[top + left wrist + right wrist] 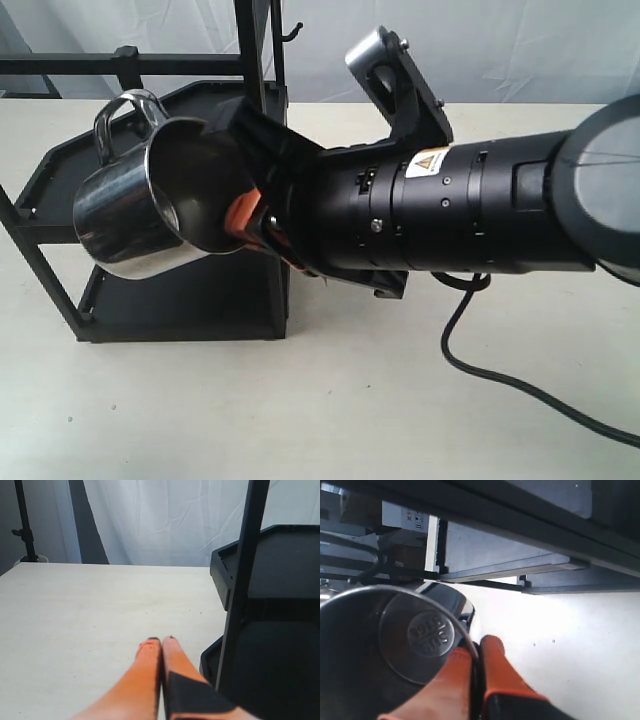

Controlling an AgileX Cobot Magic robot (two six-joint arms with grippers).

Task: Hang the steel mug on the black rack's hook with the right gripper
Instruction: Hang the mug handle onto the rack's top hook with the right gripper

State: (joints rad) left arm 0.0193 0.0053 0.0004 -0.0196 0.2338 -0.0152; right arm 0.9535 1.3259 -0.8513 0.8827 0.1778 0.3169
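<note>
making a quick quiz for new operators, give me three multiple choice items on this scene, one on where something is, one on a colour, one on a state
1. Where is the steel mug?
A. standing on the table
B. held in the air in front of the black rack
C. lying on the rack's lower shelf

2. What colour are the fingers of the left gripper?
A. orange
B. blue
C. white

3. How does the right gripper stand?
A. wide open, holding nothing
B. shut on the mug's handle
C. shut on the mug's rim

Answers:
1 B: the exterior view shows the mug tilted and lifted, its handle near the rack's horizontal bar.
2 A: the left wrist view shows orange fingers pressed together over the bare table.
3 C: the right wrist view shows one finger inside the mug and one outside.
</note>
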